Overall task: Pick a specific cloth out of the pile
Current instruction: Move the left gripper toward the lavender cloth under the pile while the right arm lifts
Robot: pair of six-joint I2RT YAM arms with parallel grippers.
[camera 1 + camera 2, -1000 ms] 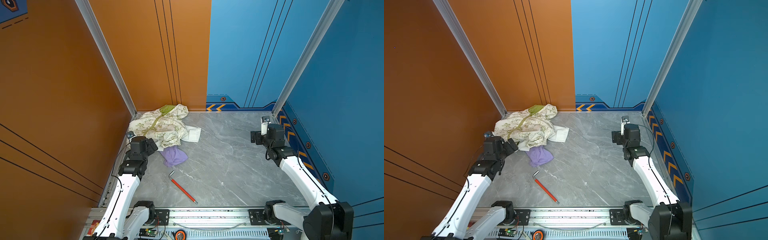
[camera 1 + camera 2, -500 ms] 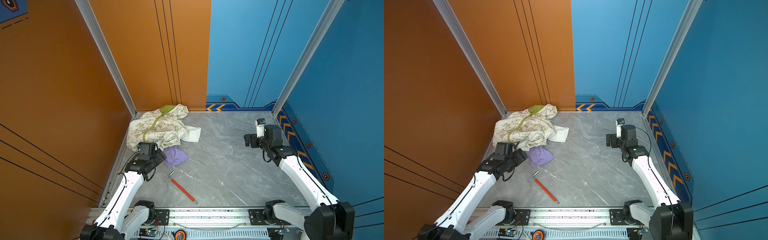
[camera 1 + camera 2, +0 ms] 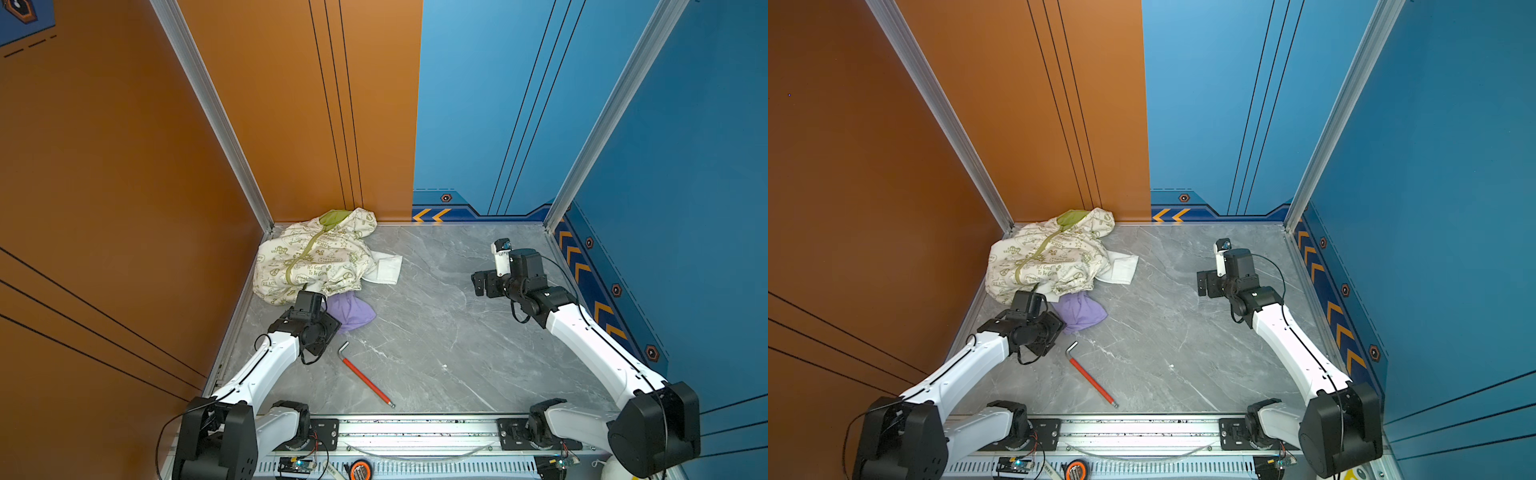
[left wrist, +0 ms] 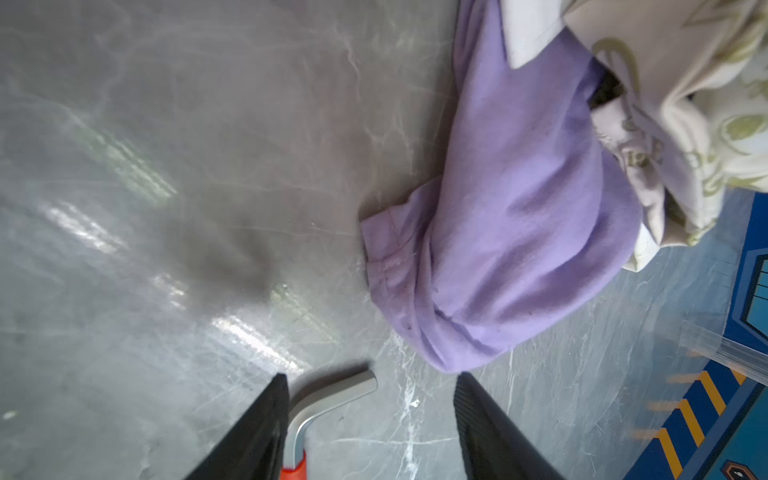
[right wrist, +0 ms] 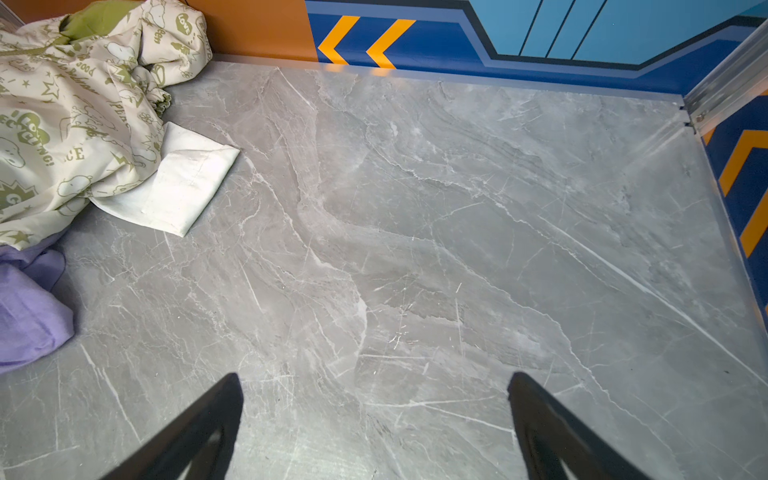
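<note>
Crumpled lavender cloth [image 3: 351, 311] — partly tucked under the doodle-print pile [image 3: 316, 257].

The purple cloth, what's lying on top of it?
The cream printed fabric and a white cloth corner overlap one end of the purple cloth. The rest lies uncovered. How far it runs underneath them is hidden.

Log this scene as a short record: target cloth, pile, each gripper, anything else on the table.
Target cloth: purple cloth, partly under the pile, at its near edge
Pile: cream printed fabric and white cloth, back left corner of the table
Left gripper: open, empty, close to the purple cloth
Right gripper: open, empty, far from the fabrics
Other: red-handled hex key
</note>
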